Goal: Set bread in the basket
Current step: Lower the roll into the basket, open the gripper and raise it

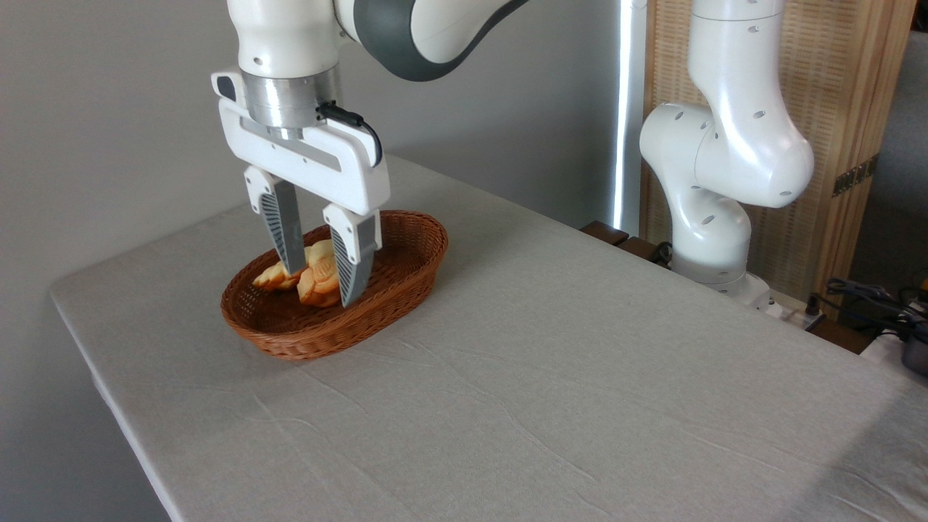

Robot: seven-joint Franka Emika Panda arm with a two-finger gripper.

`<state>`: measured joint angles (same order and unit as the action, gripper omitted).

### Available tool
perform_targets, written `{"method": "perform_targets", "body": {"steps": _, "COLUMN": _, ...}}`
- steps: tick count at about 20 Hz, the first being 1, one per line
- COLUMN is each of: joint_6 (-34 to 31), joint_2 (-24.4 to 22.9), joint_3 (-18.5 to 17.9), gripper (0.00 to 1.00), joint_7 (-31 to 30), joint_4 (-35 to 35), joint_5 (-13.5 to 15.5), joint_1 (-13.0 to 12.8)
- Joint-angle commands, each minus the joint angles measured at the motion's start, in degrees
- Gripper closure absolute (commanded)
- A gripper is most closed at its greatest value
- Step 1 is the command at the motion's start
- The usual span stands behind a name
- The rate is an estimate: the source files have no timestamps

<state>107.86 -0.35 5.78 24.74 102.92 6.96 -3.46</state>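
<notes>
The bread (320,281), a golden-yellow braided loaf, lies inside the reddish-brown wicker basket (406,268) on the left part of the table. My gripper (322,288) hangs above the basket with its fingers spread wide, one on each side of the loaf. The left finger (286,232) covers part of the loaf, and a tapered end sticks out to its left. The loaf appears to rest on the basket floor. The pads are not touching the loaf.
The table (551,377) is covered with a light grey cloth, and its left edge runs close to the basket. The base of my own white arm stands at the back right, with cables (870,297) beside it.
</notes>
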Motion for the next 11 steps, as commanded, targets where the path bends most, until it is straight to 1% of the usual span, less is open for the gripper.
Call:
{"method": "perform_targets", "body": {"steps": 1, "joint_6": -1.8, "joint_2": 0.0, "joint_3": -3.1, "gripper": 0.00, "joint_7": 5.5, "joint_4": -0.5, "joint_5": -2.0, "joint_1": -0.5}}
{"method": "perform_targets", "body": {"steps": 5, "joint_6": -5.5, "joint_2": -1.1, "joint_3": -5.6, "gripper": 0.00, "joint_7": 14.7, "joint_4": -0.6, "joint_5": -1.9, "joint_1": -0.5}}
{"method": "perform_targets", "body": {"steps": 7, "joint_6": -7.0, "joint_2": -1.8, "joint_3": -6.7, "gripper": 0.00, "joint_7": 17.9, "joint_4": -0.7, "joint_5": -1.9, "joint_1": -0.5}}
{"method": "perform_targets", "body": {"steps": 9, "joint_6": -7.3, "joint_2": -2.4, "joint_3": -7.4, "gripper": 0.00, "joint_7": 18.1, "joint_4": -0.7, "joint_5": -1.9, "joint_1": -0.5}}
{"method": "perform_targets", "body": {"steps": 11, "joint_6": -7.3, "joint_2": -2.4, "joint_3": -7.3, "gripper": 0.00, "joint_7": 17.4, "joint_4": -0.6, "joint_5": -1.8, "joint_1": -0.5}}
